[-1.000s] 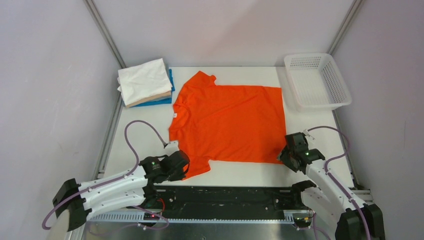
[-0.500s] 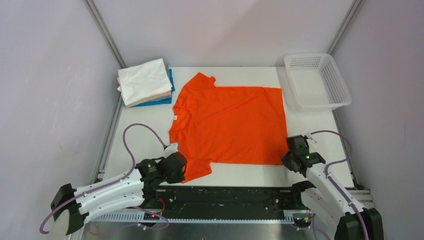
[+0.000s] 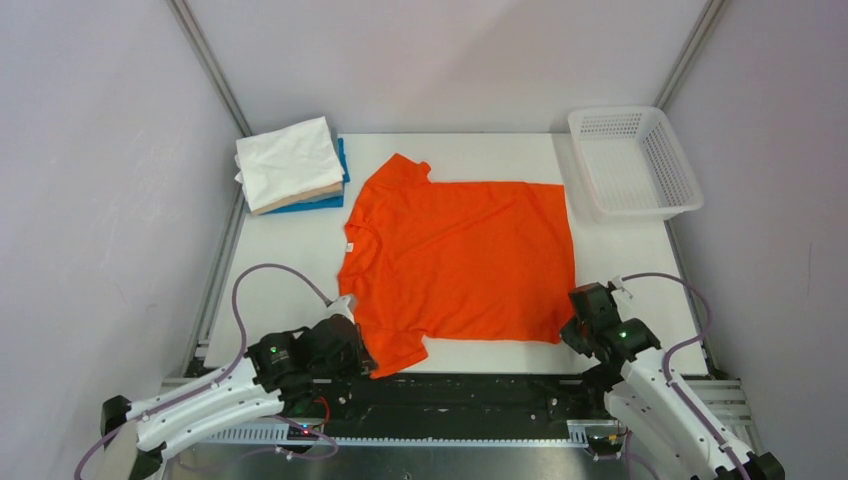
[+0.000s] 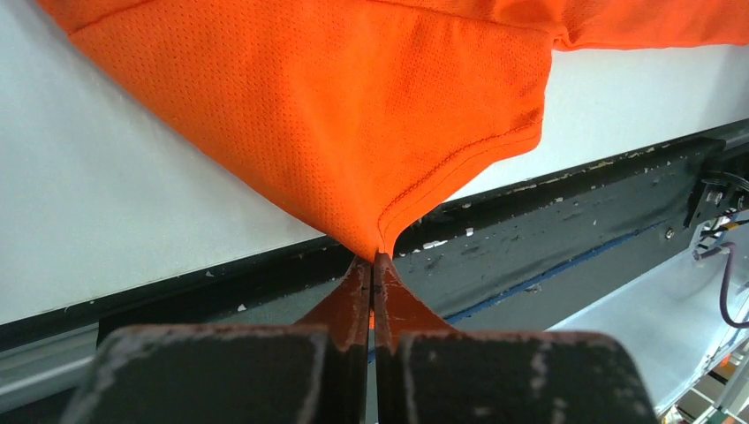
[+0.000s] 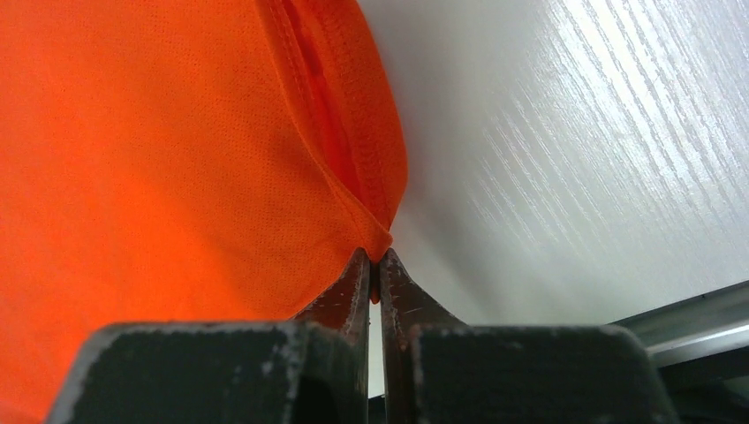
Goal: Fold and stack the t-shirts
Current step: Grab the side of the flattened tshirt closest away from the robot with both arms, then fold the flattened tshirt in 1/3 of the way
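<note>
So the orange shirt (image 3: 460,260) is spread flat across the middle of the table (image 3: 290,270), with its collar toward the table's left side and its bottom hem toward the right side. One sleeve points at the table's far edge. The other sleeve is drawn toward the table's near edge and pulled into a little peak that reaches just past that edge, over the black rail (image 4: 548,238). That peak is where the left claw (image 4: 373,265) has it: jaws squeezed all the way together, only the sleeve hem pinched at the tips. In the left wrist view you can see the cloth fanning out from the grip. The right claw (image 5: 375,261) is down at the table's near right part, clamped just as tight. It's got the shirt's hem corner nipped between its tips, the doubled seam bunches up right above them, and there's bare white table off to one side. Over in the table's far left corner is the pile (image 3: 292,170) of folded shirts: white on top, beige under it, blue peeking out at the bottom. It's close to the orange shirt's far sleeve, but a strip of table shows between them. The white mesh basket (image 3: 690,200) sits at the table's far right corner.
</note>
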Robot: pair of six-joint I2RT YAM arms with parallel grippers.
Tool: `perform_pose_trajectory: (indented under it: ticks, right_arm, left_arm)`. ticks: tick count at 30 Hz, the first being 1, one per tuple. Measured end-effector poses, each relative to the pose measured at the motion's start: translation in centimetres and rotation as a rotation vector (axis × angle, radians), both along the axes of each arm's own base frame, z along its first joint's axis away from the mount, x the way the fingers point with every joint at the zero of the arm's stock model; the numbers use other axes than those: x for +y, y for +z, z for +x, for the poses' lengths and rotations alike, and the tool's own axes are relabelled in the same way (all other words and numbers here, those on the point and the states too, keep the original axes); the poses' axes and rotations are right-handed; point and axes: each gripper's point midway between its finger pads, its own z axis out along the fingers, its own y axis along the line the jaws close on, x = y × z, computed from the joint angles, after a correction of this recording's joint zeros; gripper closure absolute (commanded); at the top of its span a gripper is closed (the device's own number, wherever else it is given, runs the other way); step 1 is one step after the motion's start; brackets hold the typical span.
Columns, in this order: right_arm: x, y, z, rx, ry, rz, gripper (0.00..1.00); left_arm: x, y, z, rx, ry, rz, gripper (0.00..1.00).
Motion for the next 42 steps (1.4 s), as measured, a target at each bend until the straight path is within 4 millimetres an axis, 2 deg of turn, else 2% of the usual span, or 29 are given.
perform_pose_trajectory:
  ticks: [5,8,12,16,21,28,31,36,42]
  right_arm:
    - [0.0,-0.1,-0.1,0.024,0.005,-0.013,0.95]
    - [0.0,0.0,0.3,0.046,0.017,-0.032,0.95]
    - [0.0,0.6,1.5,0.051,0.027,-0.04,0.97]
    - [-0.2,1.9,3.6,0.027,0.018,-0.028,0.97]
    - [-0.3,3.6,6.7,-0.009,0.025,-0.01,0.97]
    - [0.3,5.1,10.9,-0.031,0.07,-0.001,0.97]
    - [0.2,5.8,12.6,-0.05,0.071,0.004,0.97]
    - [-0.1,6.7,15.0,-0.084,0.07,0.005,0.96]
    - [-0.3,6.7,16.7,-0.089,0.069,0.005,0.95]
  left_arm:
    - [-0.3,1.1,0.6,-0.021,0.007,0.011,1.0]
    - [-1.3,2.4,1.8,-0.044,0.001,0.031,1.0]
    - [-3.4,4.0,4.0,-0.081,-0.02,0.071,1.0]
    - [-4.5,5.9,7.9,-0.147,0.014,0.089,1.0]
    - [-3.6,8.6,13.9,-0.245,0.132,0.098,1.0]
    - [-2.1,11.6,19.9,-0.334,0.248,0.109,1.0]
    - [-1.3,12.0,21.8,-0.352,0.284,0.126,1.0]
    - [-0.3,12.1,23.8,-0.368,0.304,0.167,1.0]
    - [0.0,11.9,26.7,-0.376,0.305,0.209,1.0]
